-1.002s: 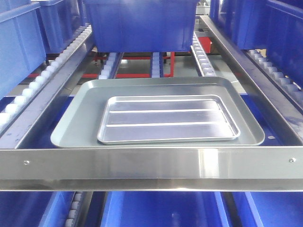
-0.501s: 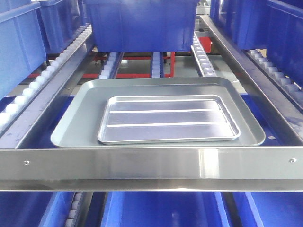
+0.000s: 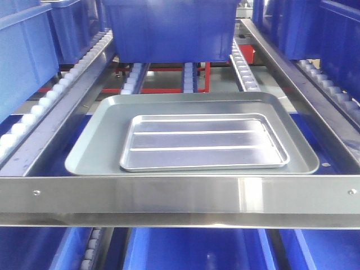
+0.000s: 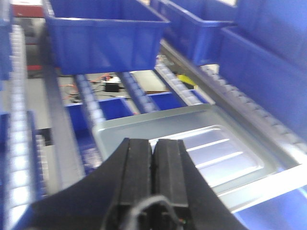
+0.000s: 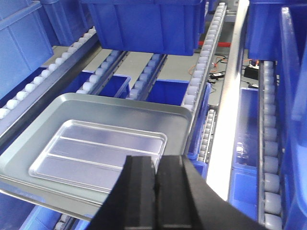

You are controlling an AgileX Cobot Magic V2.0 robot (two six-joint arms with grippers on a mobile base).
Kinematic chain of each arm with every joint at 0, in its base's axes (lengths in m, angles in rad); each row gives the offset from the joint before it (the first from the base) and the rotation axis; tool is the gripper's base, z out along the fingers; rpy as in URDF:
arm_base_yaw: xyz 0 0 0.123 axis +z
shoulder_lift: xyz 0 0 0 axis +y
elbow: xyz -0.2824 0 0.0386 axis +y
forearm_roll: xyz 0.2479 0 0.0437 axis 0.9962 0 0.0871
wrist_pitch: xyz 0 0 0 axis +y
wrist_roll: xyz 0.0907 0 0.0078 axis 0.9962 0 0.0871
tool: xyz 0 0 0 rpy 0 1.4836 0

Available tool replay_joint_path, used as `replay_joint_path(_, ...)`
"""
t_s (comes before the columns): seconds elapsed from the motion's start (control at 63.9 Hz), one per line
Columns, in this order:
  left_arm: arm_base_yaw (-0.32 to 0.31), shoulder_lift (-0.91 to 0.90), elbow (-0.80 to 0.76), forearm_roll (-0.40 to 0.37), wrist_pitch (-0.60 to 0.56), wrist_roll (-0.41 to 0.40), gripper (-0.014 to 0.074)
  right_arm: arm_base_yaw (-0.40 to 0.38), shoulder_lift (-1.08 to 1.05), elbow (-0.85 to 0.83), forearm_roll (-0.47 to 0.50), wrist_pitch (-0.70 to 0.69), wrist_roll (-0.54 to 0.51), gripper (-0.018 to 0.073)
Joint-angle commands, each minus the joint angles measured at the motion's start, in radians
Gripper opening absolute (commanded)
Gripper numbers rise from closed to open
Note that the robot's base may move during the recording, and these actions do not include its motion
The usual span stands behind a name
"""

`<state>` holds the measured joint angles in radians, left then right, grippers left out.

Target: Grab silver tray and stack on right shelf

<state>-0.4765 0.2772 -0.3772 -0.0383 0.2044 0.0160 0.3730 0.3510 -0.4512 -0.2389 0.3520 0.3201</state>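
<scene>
The silver tray (image 3: 203, 143), shiny with two long ridges, lies flat inside a larger dull grey tray (image 3: 104, 143). Both rest on the flow-rack shelf behind its brushed steel front bar (image 3: 180, 194). The silver tray also shows in the left wrist view (image 4: 225, 153) and in the right wrist view (image 5: 96, 153). My left gripper (image 4: 153, 141) is shut and empty, in front of the shelf, off to the trays' left. My right gripper (image 5: 156, 158) is shut and empty, in front of the shelf, off to the trays' right. Neither gripper shows in the front view.
A blue bin (image 3: 169, 28) stands on the rollers just behind the trays. More blue bins (image 3: 22, 56) fill the lanes left and right. White roller tracks (image 3: 50, 101) and steel rails (image 3: 292, 79) flank the trays. Blue bins (image 3: 191, 250) sit on the level below.
The whole front view has shifted slightly, so the trays and bins appear a little further right. The silver tray still lies the same way inside the grey tray.
</scene>
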Motion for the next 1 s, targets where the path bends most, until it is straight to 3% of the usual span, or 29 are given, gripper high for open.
replay_joint_path(0.0, 0.063, -0.042, 0.004, -0.039, -0.059, 0.043, -0.0101, 0.0, 0.005, -0.027, -0.022, -0.087, -0.007, 0.0057)
replay_joint_path(0.125, 0.181, -0.166, 0.133, -0.039, -0.066, 0.043, -0.0101, 0.0, 0.005, -0.027, -0.022, -0.087, -0.007, 0.0057)
replay_joint_path(0.266, 0.273, -0.276, 0.263, -0.039, -0.068, 0.043, -0.0101, 0.0, 0.005, -0.027, -0.022, -0.087, -0.007, 0.0057)
replay_joint_path(0.36, 0.334, -0.306, 0.346, -0.072, -0.129, 0.043, -0.0101, 0.0, 0.005, -0.027, -0.022, -0.087, -0.007, 0.0057)
replay_joint_path(0.438, 0.383, -0.304, 0.424, -0.084, -0.248, 0.043, -0.0101, 0.0, 0.005, -0.027, -0.022, -0.087, -0.007, 0.0057)
replay_joint_path(0.501, 0.411, -0.304, 0.425, -0.084, -0.215, 0.043, -0.0101, 0.0, 0.005, -0.027, -0.022, -0.087, -0.007, 0.0057)
replay_joint_path(0.986, 0.429, -0.304, 0.427, -0.084, -0.21, 0.043, -0.0101, 0.0, 0.005, -0.027, -0.022, -0.087, -0.007, 0.0057)
